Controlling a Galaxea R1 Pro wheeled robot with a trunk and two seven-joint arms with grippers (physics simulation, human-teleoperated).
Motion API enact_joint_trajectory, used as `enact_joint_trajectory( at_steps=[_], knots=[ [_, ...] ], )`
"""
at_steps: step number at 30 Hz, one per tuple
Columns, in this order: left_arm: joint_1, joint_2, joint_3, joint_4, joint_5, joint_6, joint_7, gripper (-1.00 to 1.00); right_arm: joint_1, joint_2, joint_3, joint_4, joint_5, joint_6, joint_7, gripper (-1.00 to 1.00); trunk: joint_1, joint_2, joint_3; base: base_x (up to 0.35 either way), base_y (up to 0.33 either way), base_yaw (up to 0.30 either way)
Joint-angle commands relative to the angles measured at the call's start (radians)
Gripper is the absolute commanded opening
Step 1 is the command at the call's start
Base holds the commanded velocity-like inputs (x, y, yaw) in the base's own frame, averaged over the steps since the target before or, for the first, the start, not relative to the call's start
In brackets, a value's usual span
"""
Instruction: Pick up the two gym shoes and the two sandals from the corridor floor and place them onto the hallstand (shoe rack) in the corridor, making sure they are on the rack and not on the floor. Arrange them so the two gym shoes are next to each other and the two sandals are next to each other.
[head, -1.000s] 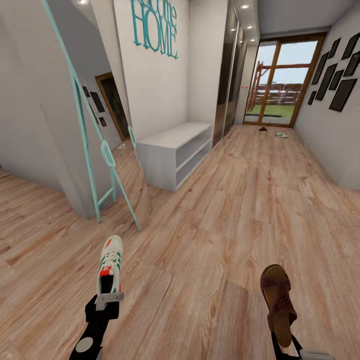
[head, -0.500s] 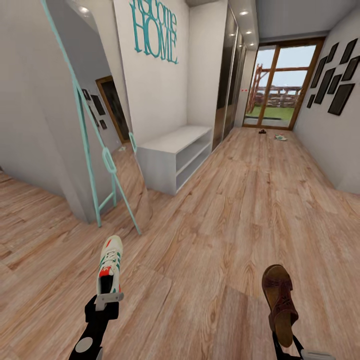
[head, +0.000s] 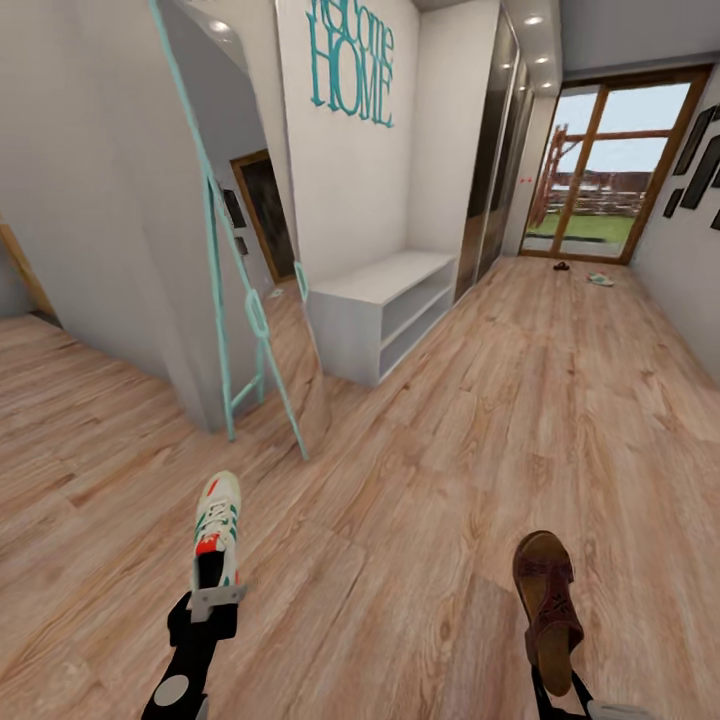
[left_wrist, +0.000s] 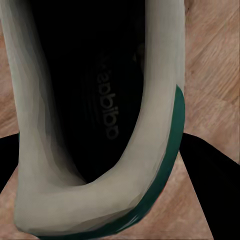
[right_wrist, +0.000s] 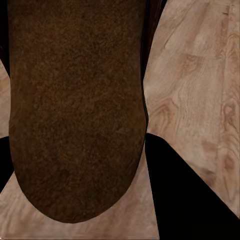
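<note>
A white gym shoe (head: 216, 525) with green stripes and a red patch hangs over the corridor floor (head: 420, 480), heel held in my left gripper (head: 215, 598), which is shut on it. The left wrist view looks into that gym shoe's dark opening (left_wrist: 100, 115). A brown sandal (head: 545, 600) is held by its heel in my right gripper (head: 556, 690), shut on it; its footbed (right_wrist: 75, 110) shows close up. The pale hallstand (head: 385, 278) stands ahead against the left wall. Far down the corridor lie the other sandal (head: 561, 266) and the other gym shoe (head: 600, 280).
A teal-framed leaning mirror (head: 245, 260) stands left of the hallstand, nearer to me. A dark wardrobe front (head: 495, 180) runs beyond the hallstand. A glass door (head: 600, 170) closes the corridor's far end. Framed pictures (head: 700, 150) hang on the right wall.
The whole picture has shifted right, so the camera has turned to the left. Both grippers hold their shoes as before.
</note>
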Motion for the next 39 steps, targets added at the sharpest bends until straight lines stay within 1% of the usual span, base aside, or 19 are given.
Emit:
enact_joint_trajectory(
  at_steps=[1, 6, 11, 16, 28, 33, 39],
  knots=[
    [-0.001, -0.001, 0.001, 0.001, -0.009, -0.002, 0.013, -1.00, 0.000, 0.001, -0.003, 0.000, -0.010, -0.001, 0.013, -1.00, -0.001, 0.000, -0.001, -0.324, 0.078, 0.275],
    [-0.001, -0.001, 0.001, 0.002, -0.008, -0.001, 0.017, -1.00, -0.001, 0.001, -0.003, 0.017, -0.010, -0.001, 0.013, -1.00, -0.001, 0.000, -0.004, -0.330, 0.095, 0.275],
    [-0.001, -0.001, 0.006, 0.034, -0.007, -0.002, 0.017, -1.00, -0.001, 0.001, -0.002, 0.027, -0.010, -0.001, 0.014, -1.00, -0.001, 0.000, -0.007, -0.333, 0.101, 0.273],
    [-0.001, -0.001, 0.007, 0.041, -0.007, -0.003, 0.016, -1.00, -0.001, 0.001, -0.002, 0.028, -0.010, -0.001, 0.014, -1.00, -0.001, 0.000, -0.010, -0.333, 0.100, 0.273],
    [-0.001, -0.001, 0.007, 0.042, -0.007, -0.007, 0.018, -1.00, -0.001, 0.001, -0.001, 0.028, -0.010, -0.001, 0.014, -1.00, -0.001, 0.000, -0.015, -0.325, 0.010, 0.269],
    [-0.001, -0.001, 0.008, 0.042, -0.007, -0.008, 0.018, -1.00, -0.001, -0.001, -0.002, 0.027, -0.010, -0.001, 0.014, -1.00, -0.001, 0.000, -0.015, -0.212, 0.000, 0.081],
    [-0.001, -0.001, 0.008, 0.042, -0.007, -0.007, 0.018, -1.00, -0.001, -0.002, -0.002, 0.024, -0.010, -0.001, 0.014, -1.00, -0.001, 0.000, -0.015, -0.033, 0.000, 0.008]
  ],
)
